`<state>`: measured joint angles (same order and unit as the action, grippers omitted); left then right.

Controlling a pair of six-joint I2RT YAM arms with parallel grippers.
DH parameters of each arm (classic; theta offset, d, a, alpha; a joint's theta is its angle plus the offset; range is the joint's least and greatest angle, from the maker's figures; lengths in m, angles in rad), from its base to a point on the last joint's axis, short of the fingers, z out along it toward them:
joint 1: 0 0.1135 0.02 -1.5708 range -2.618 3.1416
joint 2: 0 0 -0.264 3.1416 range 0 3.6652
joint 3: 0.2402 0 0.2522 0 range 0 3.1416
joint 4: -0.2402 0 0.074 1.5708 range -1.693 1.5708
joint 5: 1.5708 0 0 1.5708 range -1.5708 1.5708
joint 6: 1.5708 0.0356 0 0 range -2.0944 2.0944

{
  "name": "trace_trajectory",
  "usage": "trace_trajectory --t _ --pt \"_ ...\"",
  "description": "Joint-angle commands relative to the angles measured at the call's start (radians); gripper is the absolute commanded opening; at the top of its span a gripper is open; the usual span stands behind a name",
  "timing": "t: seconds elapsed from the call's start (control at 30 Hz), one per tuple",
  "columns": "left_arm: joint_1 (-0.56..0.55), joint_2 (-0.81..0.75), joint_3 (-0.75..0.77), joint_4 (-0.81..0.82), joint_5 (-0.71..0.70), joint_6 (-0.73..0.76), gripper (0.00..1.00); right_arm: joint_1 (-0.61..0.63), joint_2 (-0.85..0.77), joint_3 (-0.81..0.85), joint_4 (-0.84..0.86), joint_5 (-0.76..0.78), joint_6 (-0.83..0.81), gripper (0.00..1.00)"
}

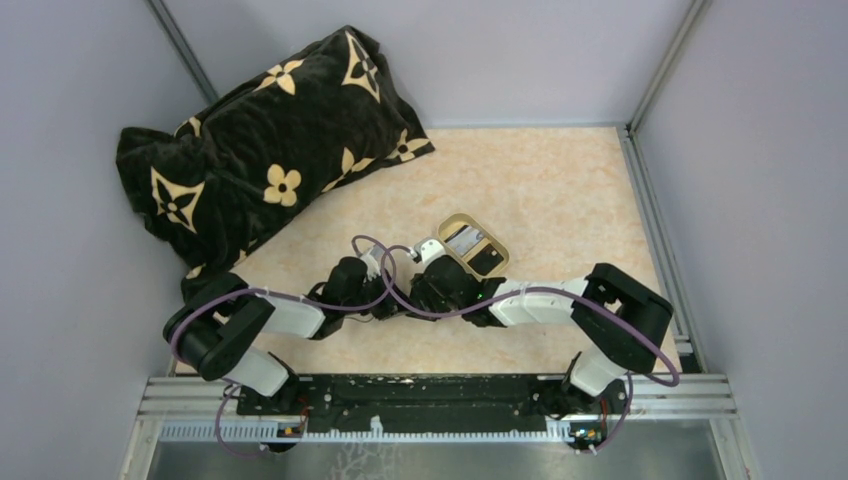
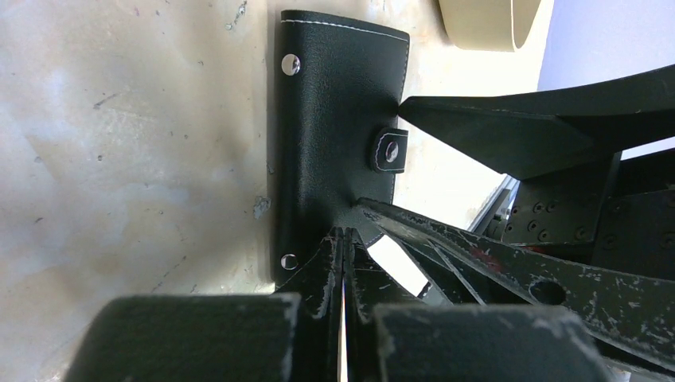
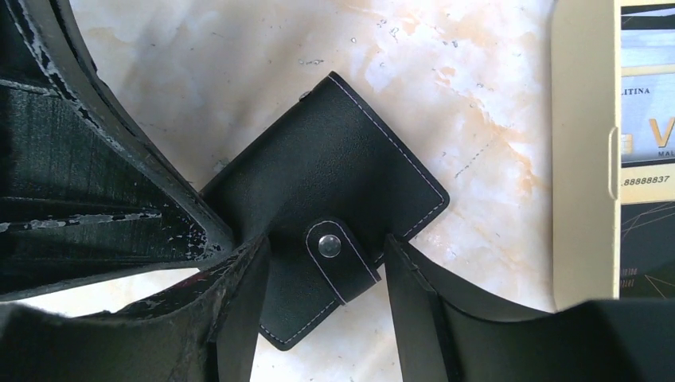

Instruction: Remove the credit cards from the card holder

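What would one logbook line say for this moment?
left pincer: shut on card holder | right pincer: open, straddling its snap strap | tray: holds credit cards

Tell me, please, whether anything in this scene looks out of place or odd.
A large black flowered pillow sprawls over the table's far-left corner, unrelated to the job. Also, the card holder looks folded shut, its snap strap across the edge, though cards already lie in the tray. Nothing looks spilled or damaged.
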<state>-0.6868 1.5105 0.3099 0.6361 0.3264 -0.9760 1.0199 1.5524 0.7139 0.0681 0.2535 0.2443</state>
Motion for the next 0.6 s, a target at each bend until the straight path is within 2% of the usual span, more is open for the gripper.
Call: trace_trajectory --t 0.0,0.1,0.17,0.27,0.47,0.57 --pt "0.008 0.033 -0.009 -0.077 -0.017 0.027 0.00 -0.004 0.032 0.008 0.039 -0.042 -0.005 0.53" --pt "0.012 0.025 -0.013 -0.078 -0.016 0.027 0.00 -0.004 0.050 0.013 0.009 -0.038 -0.001 0.37" --pt "0.016 0.017 -0.014 -0.081 -0.014 0.028 0.00 -0.004 0.055 0.004 0.005 -0.040 0.005 0.19" --pt "0.020 0.004 -0.015 -0.087 -0.013 0.030 0.00 -0.004 0.059 -0.013 0.003 -0.037 0.013 0.01" --pt "0.028 -0.010 -0.021 -0.097 -0.019 0.033 0.00 -0.004 0.053 -0.031 -0.005 -0.027 0.029 0.00" --pt "0.035 -0.003 -0.025 -0.097 -0.022 0.018 0.00 -0.004 0.016 -0.044 0.008 -0.069 0.030 0.00"
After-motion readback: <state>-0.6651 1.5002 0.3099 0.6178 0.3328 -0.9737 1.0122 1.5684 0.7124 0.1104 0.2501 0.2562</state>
